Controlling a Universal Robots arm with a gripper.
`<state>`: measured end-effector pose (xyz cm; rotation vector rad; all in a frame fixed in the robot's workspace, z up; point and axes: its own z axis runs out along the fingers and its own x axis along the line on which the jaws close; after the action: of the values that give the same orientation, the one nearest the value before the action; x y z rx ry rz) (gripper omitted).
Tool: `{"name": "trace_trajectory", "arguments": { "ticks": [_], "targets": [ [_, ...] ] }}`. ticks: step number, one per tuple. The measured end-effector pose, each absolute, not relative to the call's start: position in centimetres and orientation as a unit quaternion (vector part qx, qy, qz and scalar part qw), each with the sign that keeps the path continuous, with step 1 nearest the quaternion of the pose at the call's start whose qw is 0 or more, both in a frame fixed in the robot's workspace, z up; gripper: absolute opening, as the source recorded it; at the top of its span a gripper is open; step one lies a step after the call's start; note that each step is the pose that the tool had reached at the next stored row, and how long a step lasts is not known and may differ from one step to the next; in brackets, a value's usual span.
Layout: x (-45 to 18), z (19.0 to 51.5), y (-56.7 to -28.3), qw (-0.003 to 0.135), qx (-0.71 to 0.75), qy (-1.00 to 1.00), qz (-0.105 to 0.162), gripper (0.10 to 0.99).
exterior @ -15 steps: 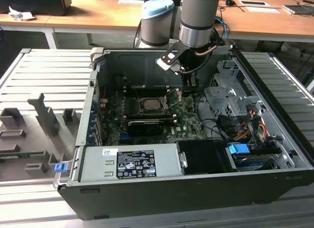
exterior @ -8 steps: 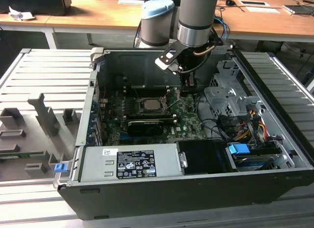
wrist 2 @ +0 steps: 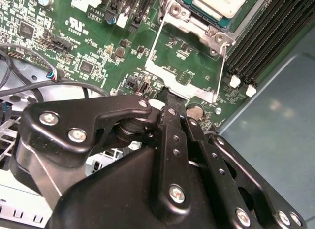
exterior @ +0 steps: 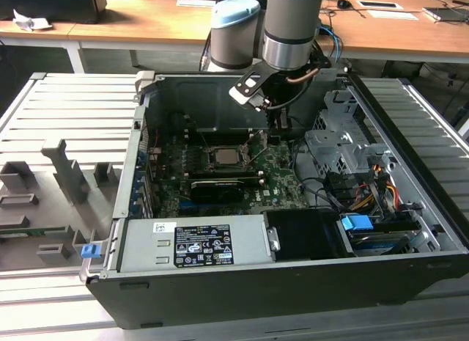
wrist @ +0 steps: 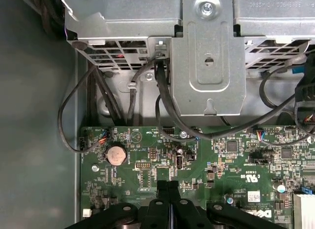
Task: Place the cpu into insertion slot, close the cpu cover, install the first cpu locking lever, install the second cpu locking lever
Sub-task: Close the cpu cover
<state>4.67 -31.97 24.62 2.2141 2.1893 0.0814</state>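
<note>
1. A grey ribbed desk (exterior: 66, 99) carries everything, and wooden desks (exterior: 146, 26) run along the far side. On the exterior view's left, the ribbed surface holds grey holding blocks (exterior: 66, 172) and a small blue clip (exterior: 89, 250).
2. An open black computer case (exterior: 293, 282) lies on the desk. Its walls rise all round the interior and its upper side is open.
3. A green circuit board (exterior: 278, 183) covers the case floor. A silver power supply (exterior: 194, 242) lines the near wall. A metal drive cage (exterior: 333, 139) with cables crowds the exterior view's right.
4. The arm (exterior: 293, 26) reaches down from the far side, close beside the drive cage.
5. The gripper (wrist 2: 169, 95) hangs low over the board with its fingers pressed together. Their tips are at the free edge of the cpu cover (wrist 2: 158, 75); whether they pinch it cannot be told.
6. The cpu cover stands open, off the insertion slot (wrist 2: 202, 31).
7. The cpu (wrist 2: 216, 1) lies in the insertion slot, mid-board.
</note>
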Motion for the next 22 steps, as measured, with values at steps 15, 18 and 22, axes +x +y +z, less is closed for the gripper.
{"name": "trace_trajectory", "arguments": {
  "ticks": [15, 18, 22],
  "targets": [
    [3.5, 24.6, -32.0, 0.013, 0.711, 0.703, 0.026, 0.106],
    [3.3, 24.6, -32.0, 0.013, 0.711, 0.703, 0.026, 0.106],
    [3.1, 24.6, -32.0, 0.013, 0.711, 0.703, 0.026, 0.106]
  ]
}}
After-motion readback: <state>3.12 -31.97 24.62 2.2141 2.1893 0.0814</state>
